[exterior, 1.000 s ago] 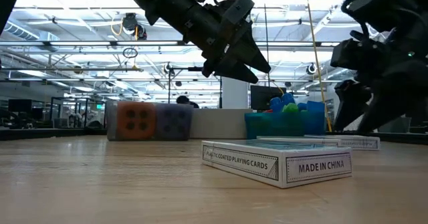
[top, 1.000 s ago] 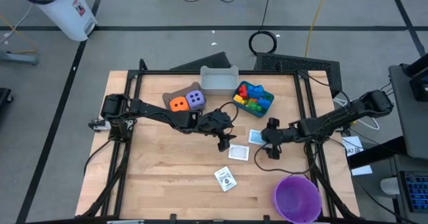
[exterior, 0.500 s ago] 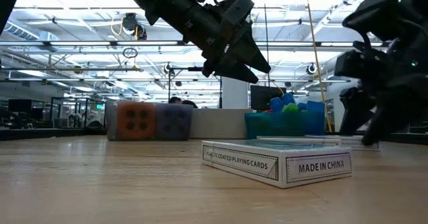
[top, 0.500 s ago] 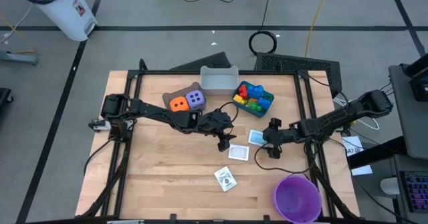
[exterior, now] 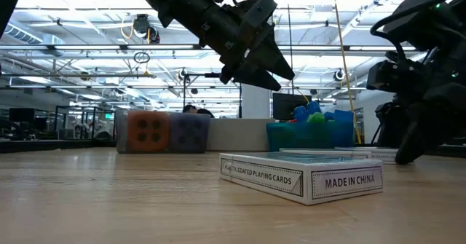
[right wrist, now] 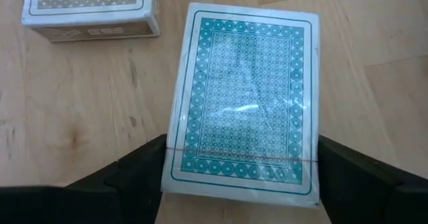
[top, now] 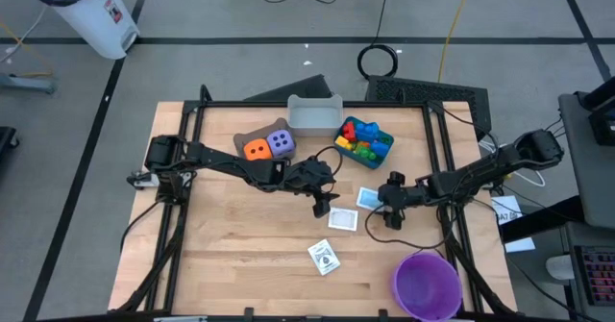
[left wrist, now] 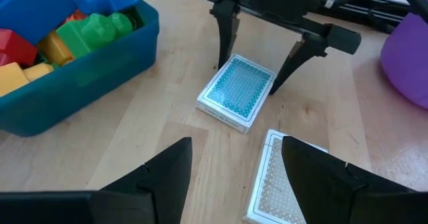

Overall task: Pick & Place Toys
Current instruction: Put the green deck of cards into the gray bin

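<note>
Three packs of playing cards lie flat on the wooden table. My right gripper (right wrist: 241, 147) is down at the teal-backed pack (right wrist: 244, 97), one finger on each long side of it, as the left wrist view also shows (left wrist: 235, 93). My left gripper (top: 322, 205) hangs open and empty above the table, over a second pack (left wrist: 281, 177). The third pack (top: 324, 257) lies nearer the front edge. An orange die (top: 256, 150) and a purple die (top: 281, 143) sit in the brown bin. Coloured bricks (top: 361, 137) fill the blue bin. My right gripper comes at the teal-backed pack slanting down from the table's right, its fingers (right wrist: 144, 167) close beside the pack's two long edges (right wrist: 175, 134). I cannot tell whether they touch it. The pack lies flat on the table.
A grey bin (top: 314, 115) stands at the far edge between the brown bin and the blue bin (top: 380, 154). A purple bowl (top: 426, 285) sits at the near right corner. Bare wood shows at the table's near left.
My right gripper has sunk toward the table, bringing its fingers down around the teal-backed pack. The pack has stayed where it was.
</note>
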Controlling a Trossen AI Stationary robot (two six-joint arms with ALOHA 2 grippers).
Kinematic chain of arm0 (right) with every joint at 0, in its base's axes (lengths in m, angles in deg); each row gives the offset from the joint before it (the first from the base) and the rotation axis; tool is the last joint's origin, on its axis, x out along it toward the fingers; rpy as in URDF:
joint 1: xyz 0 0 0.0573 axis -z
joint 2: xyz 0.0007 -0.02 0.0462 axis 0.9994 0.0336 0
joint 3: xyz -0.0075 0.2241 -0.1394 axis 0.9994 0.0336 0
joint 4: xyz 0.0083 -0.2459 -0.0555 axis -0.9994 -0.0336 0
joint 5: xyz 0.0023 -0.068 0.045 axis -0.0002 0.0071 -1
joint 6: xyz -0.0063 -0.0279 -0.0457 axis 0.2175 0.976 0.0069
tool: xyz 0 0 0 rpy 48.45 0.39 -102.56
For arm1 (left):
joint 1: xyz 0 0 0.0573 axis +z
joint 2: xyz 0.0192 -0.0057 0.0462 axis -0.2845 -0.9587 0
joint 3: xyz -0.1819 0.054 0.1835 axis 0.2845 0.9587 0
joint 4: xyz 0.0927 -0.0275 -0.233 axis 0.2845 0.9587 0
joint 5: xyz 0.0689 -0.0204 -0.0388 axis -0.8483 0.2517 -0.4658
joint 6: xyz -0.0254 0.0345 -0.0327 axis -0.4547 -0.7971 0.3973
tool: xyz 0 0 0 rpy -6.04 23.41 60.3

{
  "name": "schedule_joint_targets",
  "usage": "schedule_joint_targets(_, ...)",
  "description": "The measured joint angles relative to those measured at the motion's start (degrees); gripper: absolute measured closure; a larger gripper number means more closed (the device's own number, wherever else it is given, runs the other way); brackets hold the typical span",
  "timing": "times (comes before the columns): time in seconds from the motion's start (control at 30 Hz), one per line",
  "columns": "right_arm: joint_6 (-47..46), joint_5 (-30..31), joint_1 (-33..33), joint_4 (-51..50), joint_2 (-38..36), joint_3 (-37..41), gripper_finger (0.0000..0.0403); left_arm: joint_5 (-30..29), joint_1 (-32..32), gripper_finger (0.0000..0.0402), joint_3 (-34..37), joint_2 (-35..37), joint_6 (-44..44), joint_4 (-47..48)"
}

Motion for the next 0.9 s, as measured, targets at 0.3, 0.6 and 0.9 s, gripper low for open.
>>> schedule_joint_targets(0.3,3.49,0.37,0.09,1.61,-2.07,-1.48,0.0098,-0.42,-0.01,0.0165,0.0,0.0,1.08,-0.58)
schedule_joint_targets(0.6,17.33,13.53,-0.13,3.1,-3.43,-8.77,0.0096,-0.47,2.66,0.0165,0.0,0.0,15.94,-7.84)
schedule_joint_targets(0.9,32.43,22.72,-0.11,13.97,-3.43,-10.4,0.0089,-0.15,3.87,0.0165,0.0,0.0,16.88,-9.51)
